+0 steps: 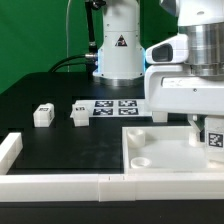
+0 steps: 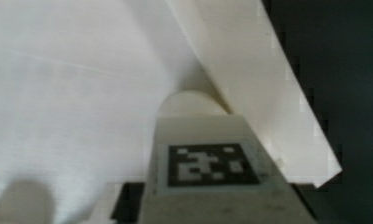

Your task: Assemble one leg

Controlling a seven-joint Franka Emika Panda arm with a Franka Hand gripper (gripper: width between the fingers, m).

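Observation:
My gripper (image 1: pixel 209 132) is shut on a leg (image 1: pixel 213 137), a chunky white post with a black-and-white tag, and holds it upright at the exterior view's right. The leg is over the right part of the large white panel (image 1: pixel 165 148), which has a round socket (image 1: pixel 143 160) near its front left corner. In the wrist view the leg (image 2: pixel 209 150) fills the space between the jaws of my gripper (image 2: pixel 209 208), with the panel (image 2: pixel 76 90) behind it. Whether the leg touches the panel is not clear. Two more legs (image 1: pixel 42 115) (image 1: pixel 80 114) lie on the black table at the left.
The marker board (image 1: pixel 115 105) lies behind the panel, in front of the arm's base (image 1: pixel 118 50). A low white wall (image 1: pixel 60 184) runs along the front edge, with a piece (image 1: pixel 9 150) at the left. Dark table (image 2: pixel 334 80) shows beside the panel's edge.

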